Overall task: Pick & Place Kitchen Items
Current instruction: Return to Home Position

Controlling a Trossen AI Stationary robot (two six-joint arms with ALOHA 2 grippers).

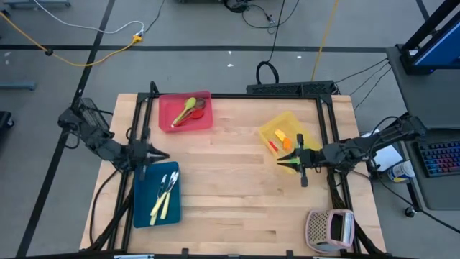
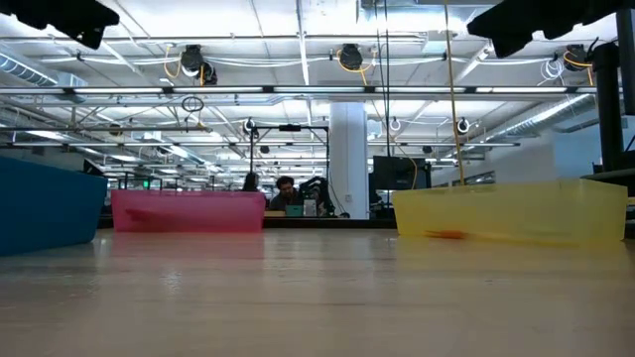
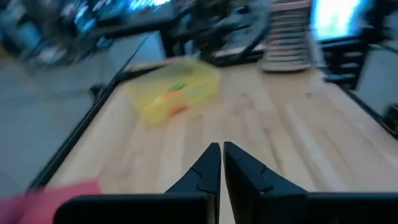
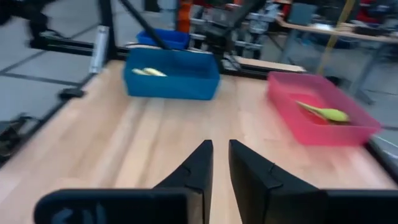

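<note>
- Nearest me, the blue tray point(image 1: 142, 205) holds the cream-handled knives point(image 1: 164, 193).
- The left gripper point(image 1: 166, 155) hangs just past it, jaws pressed together, empty.
- The right gripper point(image 1: 282, 161) hangs above the yellow tray point(image 1: 269, 128), jaws slightly parted, empty.
- Small coloured pieces lie inside.
- Farthest, the red tray point(image 1: 167, 119) holds spoons point(image 1: 188, 110).

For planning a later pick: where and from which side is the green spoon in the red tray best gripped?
Probably mid-handle, straight down from above, closing across it. The green spoon lies flat and diagonal in the red tray, whose walls block a side approach.
</note>
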